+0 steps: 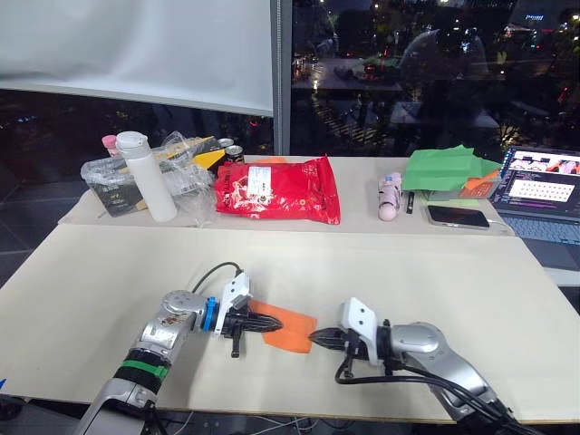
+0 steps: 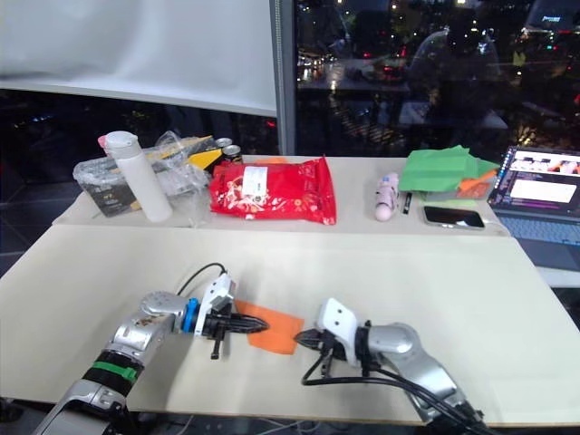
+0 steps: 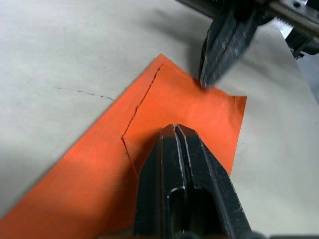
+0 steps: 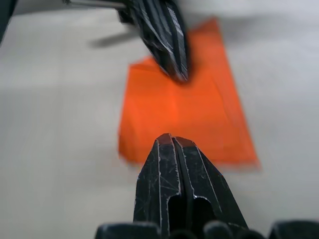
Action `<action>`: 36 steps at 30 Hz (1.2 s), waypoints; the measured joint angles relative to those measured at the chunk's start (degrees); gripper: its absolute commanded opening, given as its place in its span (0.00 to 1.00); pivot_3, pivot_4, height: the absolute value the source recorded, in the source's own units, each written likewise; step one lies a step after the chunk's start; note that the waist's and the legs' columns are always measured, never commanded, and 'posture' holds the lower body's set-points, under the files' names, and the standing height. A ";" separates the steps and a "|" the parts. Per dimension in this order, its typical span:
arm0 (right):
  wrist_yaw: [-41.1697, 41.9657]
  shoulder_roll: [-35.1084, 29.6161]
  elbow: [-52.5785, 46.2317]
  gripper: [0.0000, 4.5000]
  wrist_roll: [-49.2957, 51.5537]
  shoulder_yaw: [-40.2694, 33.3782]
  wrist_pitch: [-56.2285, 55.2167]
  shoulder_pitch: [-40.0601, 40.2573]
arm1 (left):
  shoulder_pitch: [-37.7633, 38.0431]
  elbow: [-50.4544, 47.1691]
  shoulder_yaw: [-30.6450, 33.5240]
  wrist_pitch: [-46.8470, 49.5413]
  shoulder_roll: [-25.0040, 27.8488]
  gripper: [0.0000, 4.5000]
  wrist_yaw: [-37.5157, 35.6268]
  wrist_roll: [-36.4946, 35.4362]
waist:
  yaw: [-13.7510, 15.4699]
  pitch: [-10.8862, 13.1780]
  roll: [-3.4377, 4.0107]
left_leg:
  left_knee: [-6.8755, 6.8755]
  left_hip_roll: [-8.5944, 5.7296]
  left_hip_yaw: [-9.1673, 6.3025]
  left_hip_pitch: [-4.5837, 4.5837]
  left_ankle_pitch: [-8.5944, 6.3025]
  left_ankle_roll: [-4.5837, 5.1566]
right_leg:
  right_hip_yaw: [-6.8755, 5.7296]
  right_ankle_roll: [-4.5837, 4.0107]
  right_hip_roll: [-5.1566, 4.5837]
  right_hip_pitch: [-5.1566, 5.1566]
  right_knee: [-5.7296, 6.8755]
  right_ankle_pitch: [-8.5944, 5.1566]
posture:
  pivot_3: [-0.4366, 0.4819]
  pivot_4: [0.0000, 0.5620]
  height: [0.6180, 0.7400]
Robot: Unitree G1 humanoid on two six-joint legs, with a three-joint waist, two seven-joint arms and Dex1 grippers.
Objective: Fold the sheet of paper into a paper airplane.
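The sheet of paper lies flat on the pale table near its front edge, bright orange, with one flap folded over along a crease. My left gripper reaches in from the left, shut, its tip resting on top of the folded flap. From the right comes my right gripper, also shut, its tip at the paper's right edge and touching its surface. The two tips face each other a short way apart over the paper.
Along the table's back stand a white bottle, a clear plastic bag of items, a glossy red snack bag, a pink object, green paper sheets, a phone and an open laptop.
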 measured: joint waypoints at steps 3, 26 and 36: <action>0.63 -0.88 -0.61 0.00 1.53 -1.56 0.53 1.31 | -0.62 1.01 -0.02 -0.26 -0.53 0.00 -0.01 0.06 | -0.01 0.01 -0.01 | 0.01 0.00 0.00 -0.03 0.00 0.00 | 0.00 0.00 0.00 0.00 -0.01 0.00 | 0.48 0.27 0.83; -6.41 6.73 -4.47 0.65 18.68 -9.22 31.46 -6.04 | 2.01 -15.55 4.17 16.42 7.55 0.00 -0.17 -8.72 | -0.58 0.23 -0.03 | -0.06 0.03 -0.02 -0.17 0.00 0.01 | 0.00 0.03 0.01 -0.20 0.08 -0.02 | 0.48 0.27 0.83; -5.36 8.28 -2.01 0.65 24.36 -9.73 36.62 -10.82 | 4.41 -25.41 12.67 30.33 15.84 0.00 3.94 -17.33 | -1.41 0.42 -0.18 | -0.09 0.04 -0.02 -0.13 0.00 0.01 | 0.00 0.04 0.01 -0.21 0.06 -0.02 | 0.48 0.27 0.83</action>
